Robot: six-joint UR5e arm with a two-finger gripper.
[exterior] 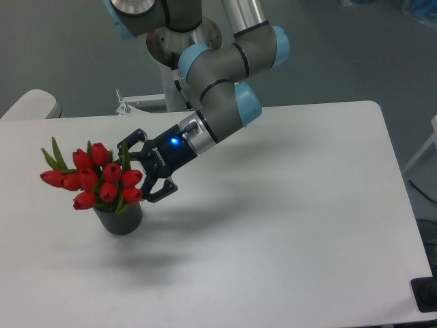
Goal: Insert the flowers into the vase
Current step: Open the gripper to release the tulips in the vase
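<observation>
One open hand [142, 171] beside vased flowers [92, 179]

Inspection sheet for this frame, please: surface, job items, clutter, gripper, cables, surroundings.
Surface: white table, bare apart from the job items.
Job's things: flowers stand in the vase, near the table's left side.
Clutter: nothing seen.
Grippers: gripper open, fingers beside the blooms; contact cannot be told.
Cables: a dark cable on the floor at the right edge.
Surroundings: grey floor; a dark object at the lower right edge.
</observation>
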